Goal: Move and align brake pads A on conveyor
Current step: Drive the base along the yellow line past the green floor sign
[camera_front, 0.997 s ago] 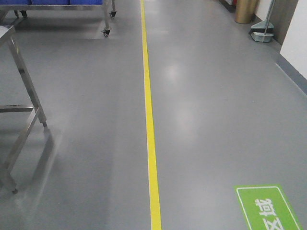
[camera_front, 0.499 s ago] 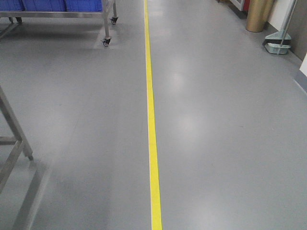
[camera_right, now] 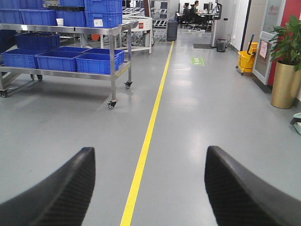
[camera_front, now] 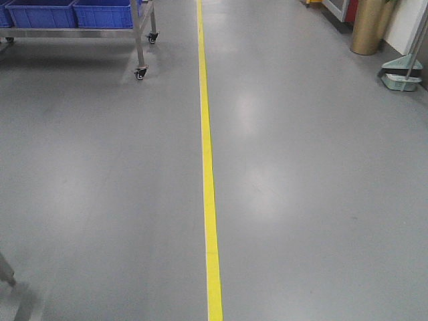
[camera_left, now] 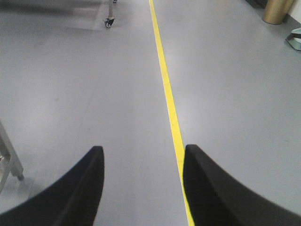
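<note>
Neither the brake pads A nor the conveyor shows in any view, so where they lie and which way the pads' long axes point cannot be told. The front view looks down on a bare grey floor (camera_front: 301, 200) with a yellow line (camera_front: 208, 187) running straight away from the camera, slightly left of centre. At the top left corner stands a wheeled steel trolley (camera_front: 140, 40) whose lower shelf carries blue bins (camera_front: 100, 13). At the top right a gold planter (camera_front: 370, 27) stands near a pale green dustpan (camera_front: 403, 75). A steel leg (camera_front: 5, 271) shows at the bottom left edge. In the left wrist view the left gripper (camera_left: 143, 147) has its 2 black fingers (camera_left: 80, 188) spread apart with nothing between them, and the yellow line passes beside the right-hand finger. In the right wrist view the right gripper (camera_right: 149, 149) is likewise spread wide and holds nothing. Through its gap the line leads down the aisle, with the trolley on the left and a yellow mop bucket (camera_right: 246, 60) at the right.
</note>
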Motion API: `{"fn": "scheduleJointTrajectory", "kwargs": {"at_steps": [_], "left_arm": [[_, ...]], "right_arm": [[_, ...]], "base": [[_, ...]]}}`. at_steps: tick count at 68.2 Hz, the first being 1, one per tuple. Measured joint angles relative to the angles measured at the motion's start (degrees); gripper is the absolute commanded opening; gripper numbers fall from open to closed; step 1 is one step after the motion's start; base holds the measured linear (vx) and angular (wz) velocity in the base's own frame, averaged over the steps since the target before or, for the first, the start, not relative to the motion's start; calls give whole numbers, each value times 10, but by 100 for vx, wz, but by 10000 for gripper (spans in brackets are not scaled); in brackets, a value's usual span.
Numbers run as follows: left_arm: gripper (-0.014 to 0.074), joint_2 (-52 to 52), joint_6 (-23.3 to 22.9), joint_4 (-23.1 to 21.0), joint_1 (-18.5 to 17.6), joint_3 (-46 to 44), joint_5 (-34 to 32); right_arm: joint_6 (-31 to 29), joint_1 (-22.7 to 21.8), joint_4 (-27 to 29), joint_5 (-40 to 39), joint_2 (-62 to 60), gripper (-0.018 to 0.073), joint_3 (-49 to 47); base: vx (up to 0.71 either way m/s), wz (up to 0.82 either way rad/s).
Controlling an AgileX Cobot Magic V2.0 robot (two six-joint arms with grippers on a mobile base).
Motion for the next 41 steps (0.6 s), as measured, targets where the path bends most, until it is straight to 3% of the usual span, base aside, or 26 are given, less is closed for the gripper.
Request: {"fn": "scheduleJointTrajectory", "kwargs": {"at_steps": [41], "left_arm": [[377,0,0,0,0,0,0]], "right_arm": [[0,0,0,-1,0,484,0]], "base": [[61,21]]}}
